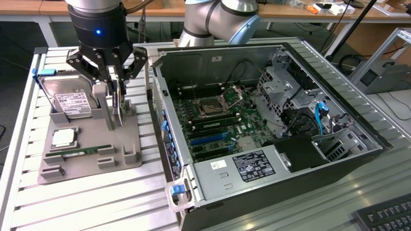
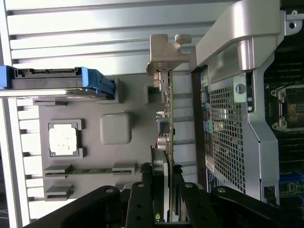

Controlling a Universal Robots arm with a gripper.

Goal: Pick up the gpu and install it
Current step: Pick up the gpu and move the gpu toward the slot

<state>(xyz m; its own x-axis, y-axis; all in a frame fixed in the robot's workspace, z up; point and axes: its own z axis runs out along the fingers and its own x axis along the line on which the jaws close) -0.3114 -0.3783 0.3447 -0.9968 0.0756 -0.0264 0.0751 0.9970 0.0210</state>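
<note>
On the grey tray [image 1: 83, 159], the gpu [image 1: 118, 118] is standing on edge, and my fingers [image 2: 142, 194] are clamping its two faces. The tray is lying on the slatted metal bench [image 1: 96, 202] beside the open computer case [image 1: 270, 120]. My arm [image 1: 96, 24] is pointing straight down.

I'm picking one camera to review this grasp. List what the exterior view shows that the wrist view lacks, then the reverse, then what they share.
Exterior view adds: the power supply, blue cables and a keyboard corner. Wrist view adds: the gpu edge-on, its bracket tab and the case's perforated rear grille. Shared: the tool closed on the gpu, the hard drive, processor and RAM stick on the grey tray.
</note>
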